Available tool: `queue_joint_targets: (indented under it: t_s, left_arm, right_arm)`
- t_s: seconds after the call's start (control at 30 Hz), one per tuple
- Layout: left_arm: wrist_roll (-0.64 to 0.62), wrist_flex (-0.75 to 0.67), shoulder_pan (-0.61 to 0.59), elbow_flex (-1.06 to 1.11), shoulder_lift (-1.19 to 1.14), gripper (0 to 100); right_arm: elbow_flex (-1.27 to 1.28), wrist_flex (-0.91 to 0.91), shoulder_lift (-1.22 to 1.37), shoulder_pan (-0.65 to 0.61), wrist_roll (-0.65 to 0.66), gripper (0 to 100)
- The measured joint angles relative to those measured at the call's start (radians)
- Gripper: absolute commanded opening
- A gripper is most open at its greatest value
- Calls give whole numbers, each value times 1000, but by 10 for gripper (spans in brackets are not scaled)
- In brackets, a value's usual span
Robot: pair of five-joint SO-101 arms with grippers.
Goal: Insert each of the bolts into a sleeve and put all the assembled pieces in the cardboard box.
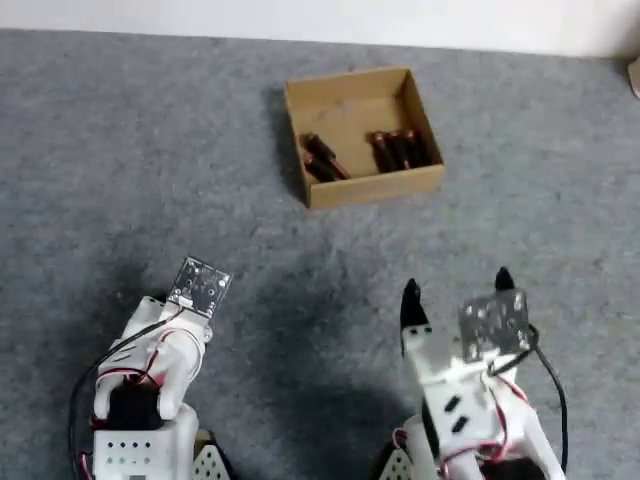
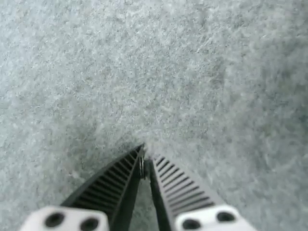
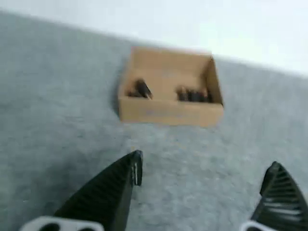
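The cardboard box [image 1: 362, 135] stands on the grey carpet at the back centre, seen also in the right wrist view as the same cardboard box [image 3: 169, 86]. Inside lie dark assembled pieces: two at its left [image 1: 322, 158] and a cluster of three at its right [image 1: 402, 149]. My right gripper [image 1: 455, 288] hangs open in front of the box, fingers wide apart with nothing between them [image 3: 204, 173]. My left gripper [image 2: 146, 156] is shut with nothing in it, pointing down at bare carpet at the front left, folded back near its base [image 1: 180, 300].
Grey carpet [image 1: 150, 180] covers the whole table. A pale wall runs along the far edge [image 1: 300, 18]. Both arm bases stand at the near edge.
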State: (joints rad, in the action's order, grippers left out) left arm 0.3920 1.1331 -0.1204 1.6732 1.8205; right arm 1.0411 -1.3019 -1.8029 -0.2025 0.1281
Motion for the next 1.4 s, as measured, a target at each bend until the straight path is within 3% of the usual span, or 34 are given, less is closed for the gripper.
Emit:
queue_joint_targets:
  t_s: [0.2,0.37,0.67,1.0,1.4]
  left_arm:
    - [0,120,0,0,0,7]
    - [-8,129,0,0,0,7]
    - [-344,129,-114,0,0,7]
    - [-374,192,-121,0,0,7]
    - [-374,192,-120,0,0,7]
  right_arm:
    - [325,187,-17,232,0,354]
    - [617,310,-25,275,0,354]
    - [626,247,-21,285,0,354]
    - [626,72,-21,284,0,354]
    - [626,66,-21,284,0,354]
